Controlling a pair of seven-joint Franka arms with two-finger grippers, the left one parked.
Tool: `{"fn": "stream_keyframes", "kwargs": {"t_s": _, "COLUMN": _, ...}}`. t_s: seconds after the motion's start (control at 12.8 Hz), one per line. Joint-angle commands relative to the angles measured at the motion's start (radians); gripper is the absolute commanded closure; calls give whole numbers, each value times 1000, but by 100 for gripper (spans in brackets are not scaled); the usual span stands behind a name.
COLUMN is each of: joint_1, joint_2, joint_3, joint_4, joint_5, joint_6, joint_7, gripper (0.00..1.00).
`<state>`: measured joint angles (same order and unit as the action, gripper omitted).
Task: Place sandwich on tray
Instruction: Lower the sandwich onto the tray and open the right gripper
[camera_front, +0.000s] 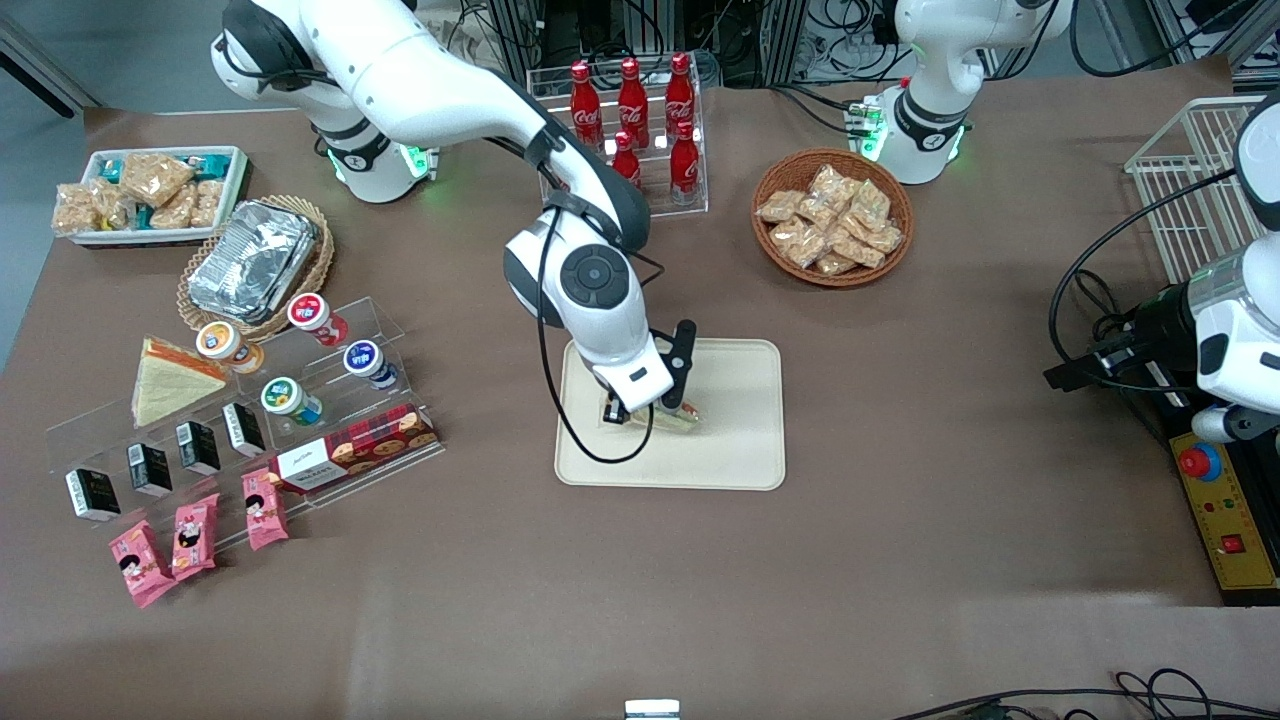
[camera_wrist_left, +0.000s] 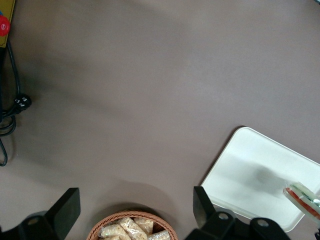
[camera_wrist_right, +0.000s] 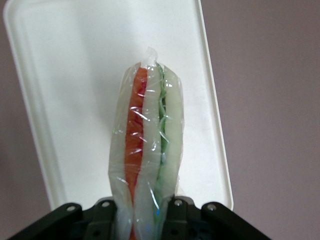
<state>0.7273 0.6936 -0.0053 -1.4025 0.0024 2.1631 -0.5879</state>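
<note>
My claw (camera_wrist_right: 140, 220) is clamped on the sandwich (camera_wrist_right: 146, 150), holding it edge-up with the filling stripes showing, well above the tray's (camera_front: 745, 440) part nearest the working arm, so I judge only the lowering and the release remain.

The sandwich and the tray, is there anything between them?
Nothing. In the right wrist view the gripper grips the sandwich over the tray, with only bare tray surface under it; they are not touching.
</note>
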Motion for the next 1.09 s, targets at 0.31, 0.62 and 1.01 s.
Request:
{"fn": "stream_keyframes", "kwargs": {"t_s": 0.31, "joint_1": 4, "joint_2": 95, "joint_3": -62, "joint_4": 62, "joint_5": -21, "joint_6": 93, "joint_7": 23, "gripper": 73}}
{"fn": "stream_keyframes", "kwargs": {"t_s": 0.62, "joint_1": 4, "joint_2": 118, "joint_3": -64, "joint_4": 62, "joint_5": -21, "joint_6": 98, "joint_7": 26, "gripper": 73}}
{"fn": "stream_keyframes", "kwargs": {"t_s": 1.01, "joint_1": 6, "joint_2": 130, "joint_3": -64, "joint_4": 59, "joint_5": -21, "joint_6": 115, "joint_7": 28, "gripper": 72}}
